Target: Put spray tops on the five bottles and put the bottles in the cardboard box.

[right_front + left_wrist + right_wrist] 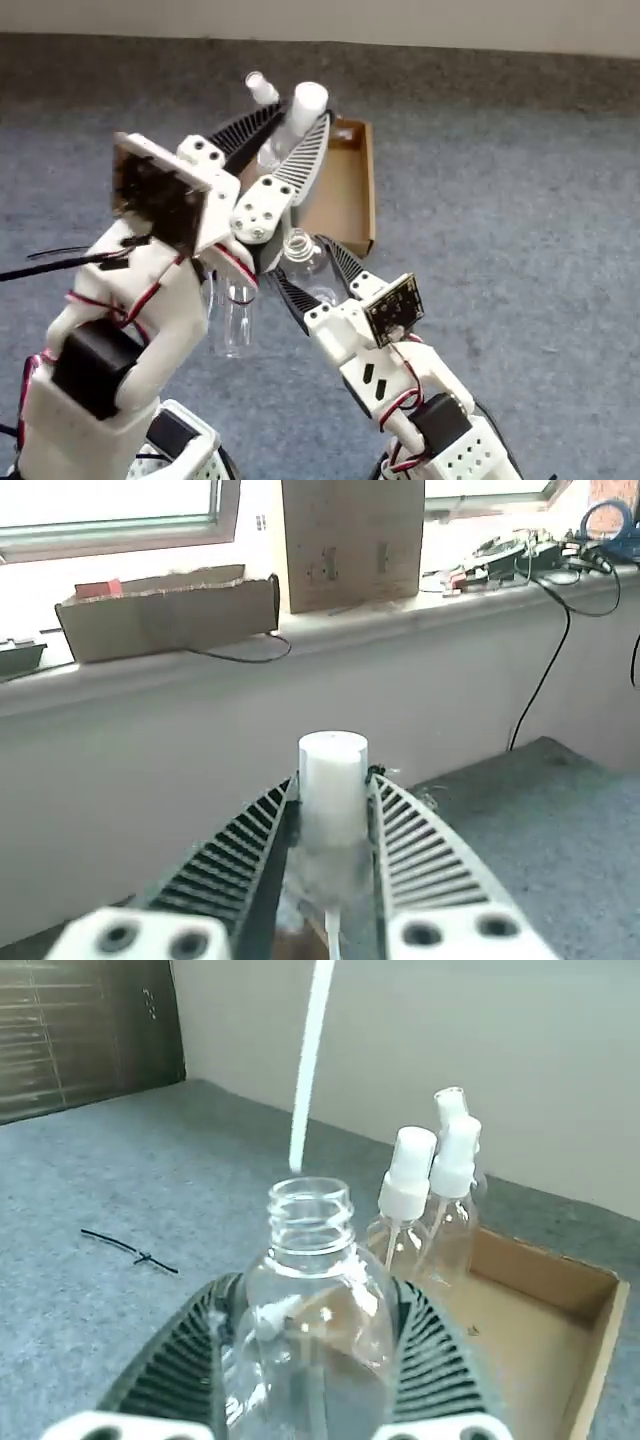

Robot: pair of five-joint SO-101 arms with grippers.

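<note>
High view, closest in: a spare uncapped bottle sits on the grey surface between the two arms, near enough that anything dropped from above could knock it over. Just past it the right claw is closed around the belly of an open bottle, neck up. The thin dip tube hangs over it with its end just above the rim and a little to one side, not yet inside. To my eye that is the weak spot. The tube is slanted, so on the way down it may catch the lip and bend, or slide down the outside of the clear wall. A hard push on a badly seated top could also twist the smooth bottle in the ribbed fingers. Higher up, the left claw pinches the white spray top by its cap, tube downward. That arm is held tall and out over the right arm, which is stretched low beneath it. Beyond lies the cardboard box, open. Three capped bottles stand at its far corner, but I cannot tell whether they are inside it or just beside it.
</note>
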